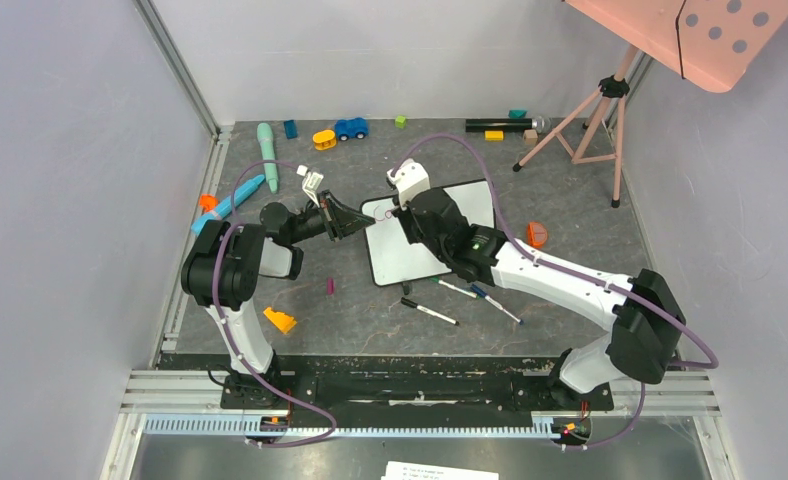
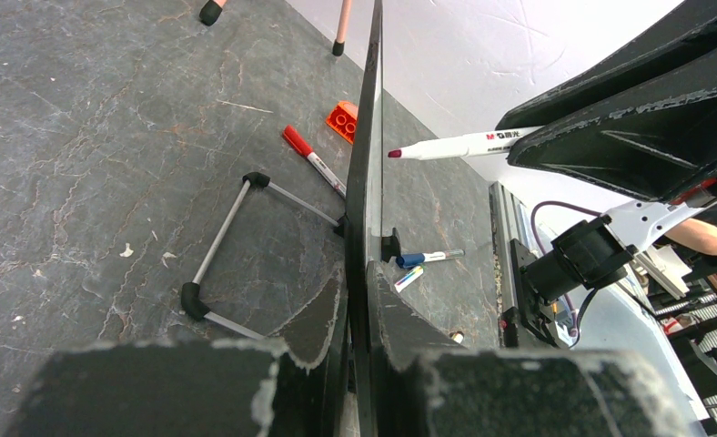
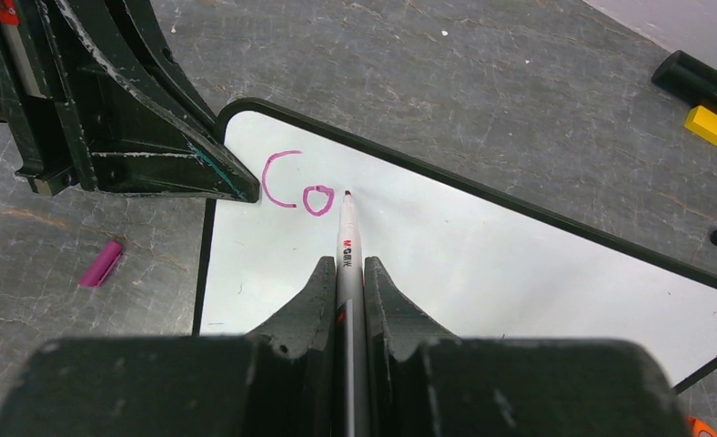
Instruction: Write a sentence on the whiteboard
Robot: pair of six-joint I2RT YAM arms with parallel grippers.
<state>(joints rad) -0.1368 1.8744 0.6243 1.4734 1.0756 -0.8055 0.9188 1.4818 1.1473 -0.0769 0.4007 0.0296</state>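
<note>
Grey stone-look table (image 1: 370,330) fills the enclosure, toys (image 1: 350,128) scattered along its far side. Mid-table sits the whiteboard (image 3: 482,264), its left edge pinched between the jaws of my left gripper (image 2: 357,282). My right gripper (image 3: 344,273) is clamped on the marker (image 3: 348,232), tip at the board just right of the sentence (image 3: 298,187) (only "Co" so far; I cannot tell if the tip touches). My worry: pressing too hard could lever the board out of that thin edge hold, or the marker could slide back between the fingers (image 3: 387,291), leaving the next letter faint or skewed
</note>
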